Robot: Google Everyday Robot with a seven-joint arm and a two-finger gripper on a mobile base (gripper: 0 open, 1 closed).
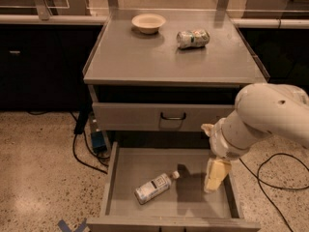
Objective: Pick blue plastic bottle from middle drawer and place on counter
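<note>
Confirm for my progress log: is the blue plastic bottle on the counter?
No, the blue plastic bottle lies in the middle drawer, with the gripper to its right.

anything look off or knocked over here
Two things lie on their sides: the blue plastic bottle on the middle drawer floor, and the can on the counter. The claw hangs over the drawer's right side as seen, apart from the bottle.

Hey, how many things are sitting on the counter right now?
2: a bowl at the back of the counter, left of centre, and a can lying on its side to the right of it. Nothing appears hidden. The tool hangs over the right part of the middle drawer.
</note>
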